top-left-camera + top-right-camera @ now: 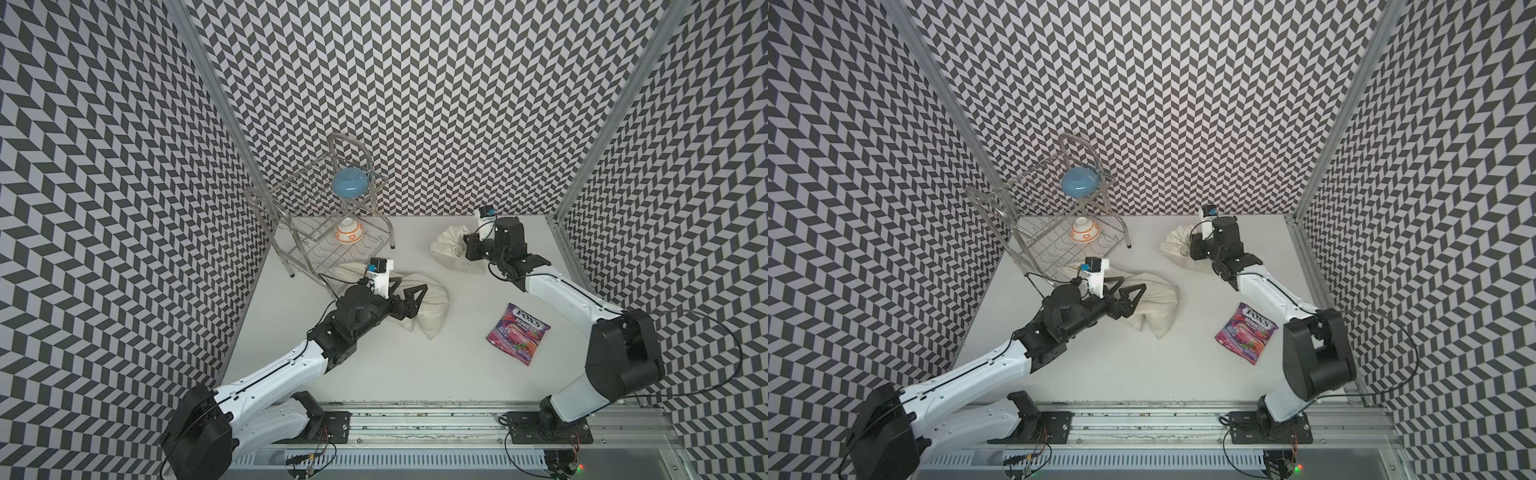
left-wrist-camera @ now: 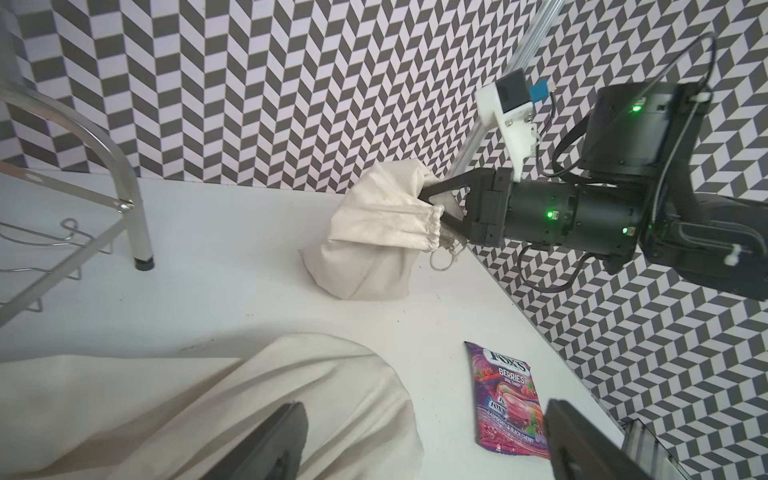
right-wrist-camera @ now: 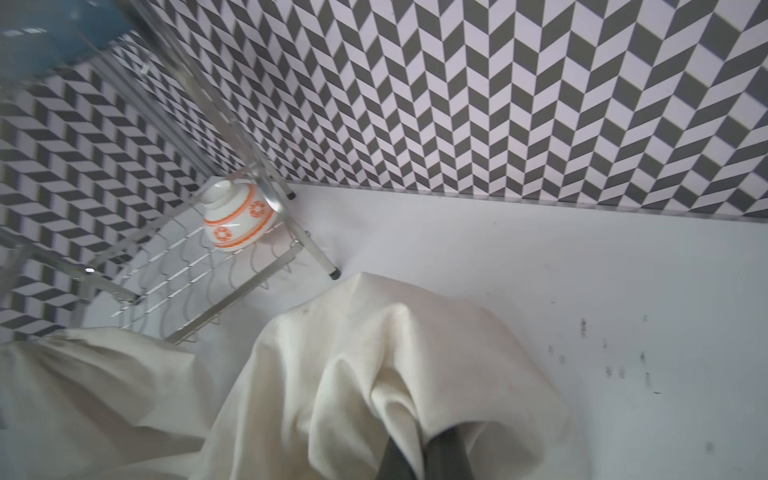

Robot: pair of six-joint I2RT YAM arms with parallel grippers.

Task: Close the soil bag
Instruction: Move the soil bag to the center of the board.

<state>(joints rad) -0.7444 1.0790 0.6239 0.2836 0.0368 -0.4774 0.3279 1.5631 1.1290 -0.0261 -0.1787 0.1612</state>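
Right jaws clamp the soil bag (image 1: pixel 446 245) near the far table edge (image 1: pixel 415 216); left jaws gape above a sack (image 1: pixel 434 307).

Robot lab cell: chevron-patterned walls (image 1: pixel 415 104), aluminium frame (image 1: pixel 415 424), rail-mounted arms (image 1: pixel 557 291)

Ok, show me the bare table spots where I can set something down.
Widest: table between front rail, large sack and candy packet. Smaller: between both sacks. Crowded: rack corner, small sack in the right pincer.
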